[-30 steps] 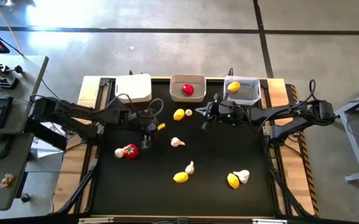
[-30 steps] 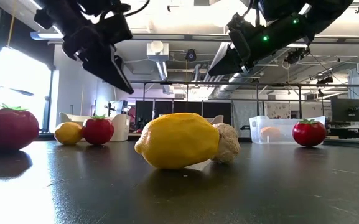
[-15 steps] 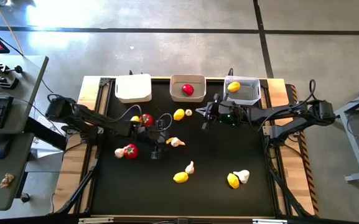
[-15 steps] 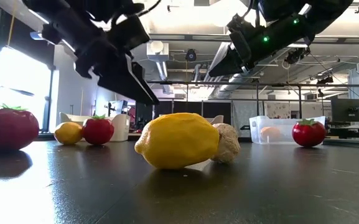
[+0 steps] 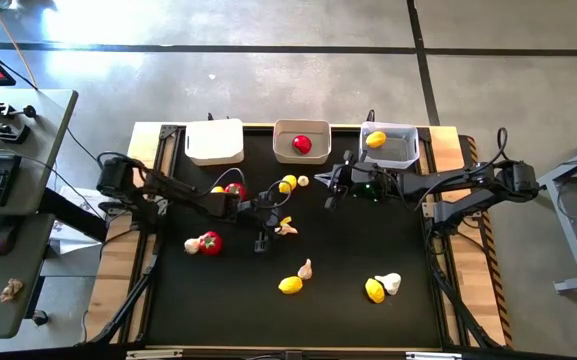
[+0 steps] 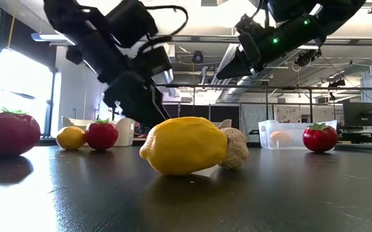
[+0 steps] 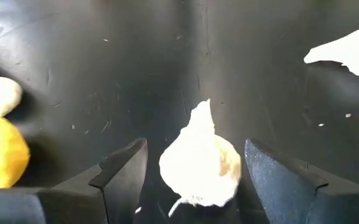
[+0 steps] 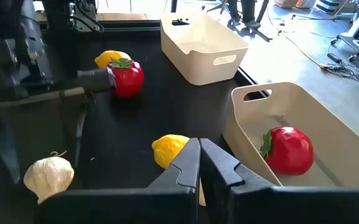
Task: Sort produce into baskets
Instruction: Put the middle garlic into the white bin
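High view: the left gripper (image 5: 271,222) reaches the garlic bulb (image 5: 286,227) at mat centre; one tomato (image 5: 301,144) and one lemon (image 5: 375,139) sit binned at twelve o'clock, most produce is loose. Left wrist view: fingers spread, straddling the bulb (image 7: 200,164). Right wrist view: the right gripper (image 8: 199,163) is pressed together, empty.

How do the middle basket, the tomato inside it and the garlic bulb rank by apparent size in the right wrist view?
1. Middle basket, clearly largest.
2. Tomato inside it.
3. Garlic bulb.
The tomato and garlic look close in size and lie at different distances from the camera, so their order is unsure.
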